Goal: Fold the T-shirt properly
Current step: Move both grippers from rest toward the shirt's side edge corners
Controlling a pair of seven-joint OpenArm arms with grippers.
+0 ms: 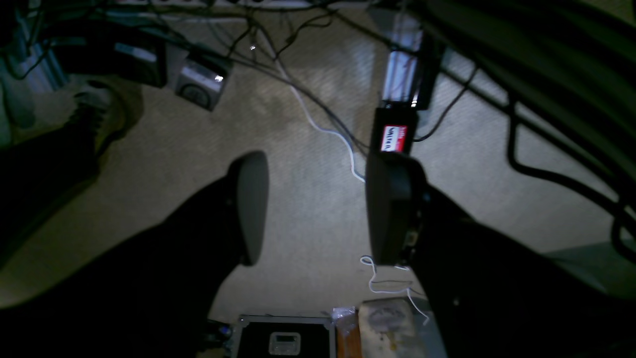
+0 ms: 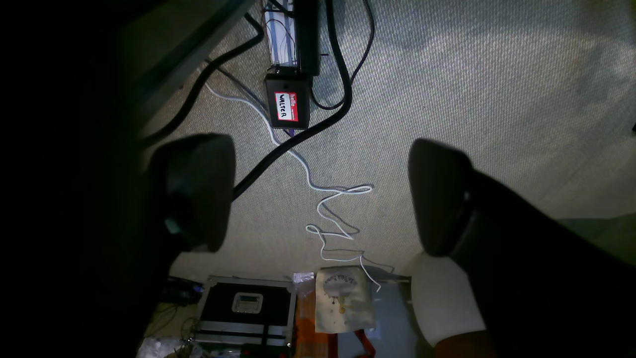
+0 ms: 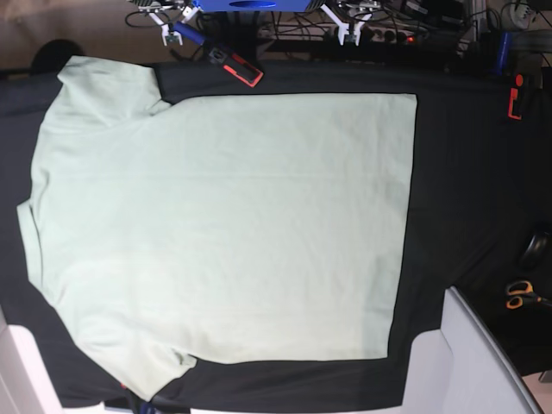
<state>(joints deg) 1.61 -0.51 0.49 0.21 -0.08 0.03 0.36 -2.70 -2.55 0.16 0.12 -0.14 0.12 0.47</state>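
Black-covered bench (image 3: 466, 155) carried the T-shirt (image 3: 224, 224) spread flat and unfolded, presumably ready for folding; left end effector (image 1: 313, 209) and right end effector (image 2: 318, 194) both spread, empty, above carpeted floor (image 2: 472, 74).

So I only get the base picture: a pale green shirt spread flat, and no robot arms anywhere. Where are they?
Observer: Not over the T-shirt. The left wrist camera shows the left gripper above beige carpet.
Operator: Is it holding something?
Observer: No. Its jaws stand apart, with only carpet showing between them.
Operator: And the other arm?
Observer: The right gripper is wide open and empty too, above a white cable that lies looped on the carpet.
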